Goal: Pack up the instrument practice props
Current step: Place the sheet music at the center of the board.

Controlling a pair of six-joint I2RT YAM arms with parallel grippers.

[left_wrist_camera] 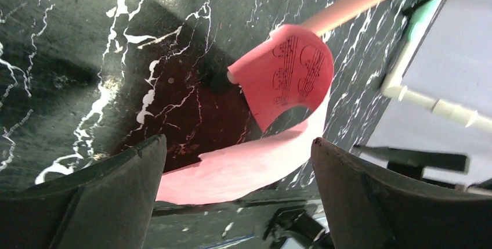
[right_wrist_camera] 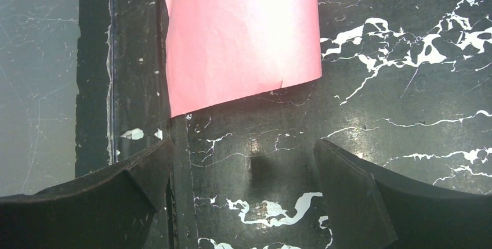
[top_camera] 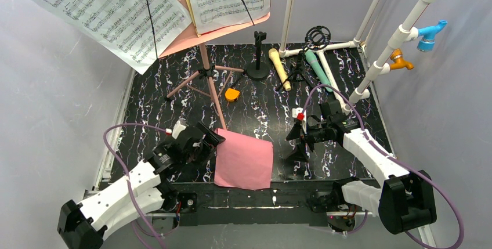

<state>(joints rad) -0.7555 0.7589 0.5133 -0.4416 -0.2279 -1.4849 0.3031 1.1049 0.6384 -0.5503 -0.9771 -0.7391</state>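
On the marbled table (top_camera: 261,109) lie one pink sheet (top_camera: 243,159) and two microphones (top_camera: 280,69); left tool (top_camera: 213,137), right tool (top_camera: 296,144) gape wide.

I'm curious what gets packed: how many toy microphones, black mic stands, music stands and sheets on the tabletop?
Toy microphones: 2 (beige, teal)
Black mic stands: 2
Pink music stand: 1
Pink sheet on the tabletop: 1
Total: 6

the pink paper music sheet (top_camera: 243,159) lies on the black marbled desk (top_camera: 261,109) near its front edge, between the left end effector (top_camera: 212,140) and the right end effector (top_camera: 296,144). behind it stands the pink tripod music stand (top_camera: 204,78); the beige toy microphone (top_camera: 279,69) and the teal toy microphone (top_camera: 316,66) lie at back right.
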